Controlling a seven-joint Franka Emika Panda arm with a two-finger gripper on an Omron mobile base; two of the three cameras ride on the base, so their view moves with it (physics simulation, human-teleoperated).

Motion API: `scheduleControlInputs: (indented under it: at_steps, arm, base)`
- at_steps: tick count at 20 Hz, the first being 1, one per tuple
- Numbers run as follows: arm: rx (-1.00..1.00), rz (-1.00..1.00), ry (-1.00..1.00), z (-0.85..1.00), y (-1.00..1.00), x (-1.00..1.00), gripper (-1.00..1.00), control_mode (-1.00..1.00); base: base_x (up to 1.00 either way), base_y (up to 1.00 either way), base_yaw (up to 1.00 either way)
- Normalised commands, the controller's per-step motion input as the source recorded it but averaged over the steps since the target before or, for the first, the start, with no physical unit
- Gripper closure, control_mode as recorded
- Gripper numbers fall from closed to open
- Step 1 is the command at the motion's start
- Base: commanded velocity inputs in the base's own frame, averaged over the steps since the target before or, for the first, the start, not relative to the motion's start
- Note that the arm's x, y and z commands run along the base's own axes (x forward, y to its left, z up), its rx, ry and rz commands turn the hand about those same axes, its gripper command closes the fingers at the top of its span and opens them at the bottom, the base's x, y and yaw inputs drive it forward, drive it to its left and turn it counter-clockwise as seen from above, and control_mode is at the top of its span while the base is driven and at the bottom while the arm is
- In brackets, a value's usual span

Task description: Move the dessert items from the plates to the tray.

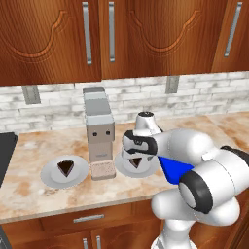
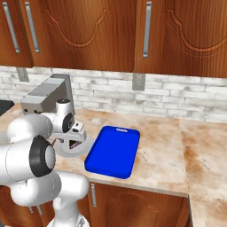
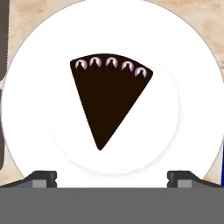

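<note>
Two dessert items lie on two plates. One dark cake slice (image 1: 65,168) sits on the left plate (image 1: 48,176). The other slice (image 3: 109,96), with small pale dots along its wide edge, lies in the middle of the right plate (image 3: 188,87). My gripper (image 3: 112,177) hangs straight above that slice, open wide, its fingertips (image 3: 43,177) on either side with nothing between them. From the left base view, my hand covers part of this plate (image 1: 148,168) and its slice (image 1: 135,163). The blue tray (image 2: 113,151) lies just right of that plate (image 2: 87,145).
A grey boxy appliance (image 1: 99,133) stands between the two plates, close to the left of my hand. A dark stovetop edge (image 1: 5,153) is at the far left. The counter's front edge (image 1: 73,206) runs just below the plates. Bare counter (image 2: 199,155) lies right of the tray.
</note>
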Motion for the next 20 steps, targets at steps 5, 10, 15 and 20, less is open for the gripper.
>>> scheduleControlInputs:
  at_steps: [5,10,15,20]
  arm:
    - [0.0,0.0,0.0,-0.12,0.0,0.11,-1.0,-1.0]
    - [0.0,0.0,0.0,-0.13,0.03,0.16,-1.0,-1.0]
    - [0.0,0.0,0.0,-0.12,0.06,0.18,-1.0,-1.0]
    - [0.0,0.0,0.0,-0.1,0.01,0.16,-1.0,-1.0]
  base:
    - [0.0,0.0,0.0]
    - [0.0,0.0,0.0]
    - [0.0,0.0,0.0]
    - [0.0,0.0,0.0]
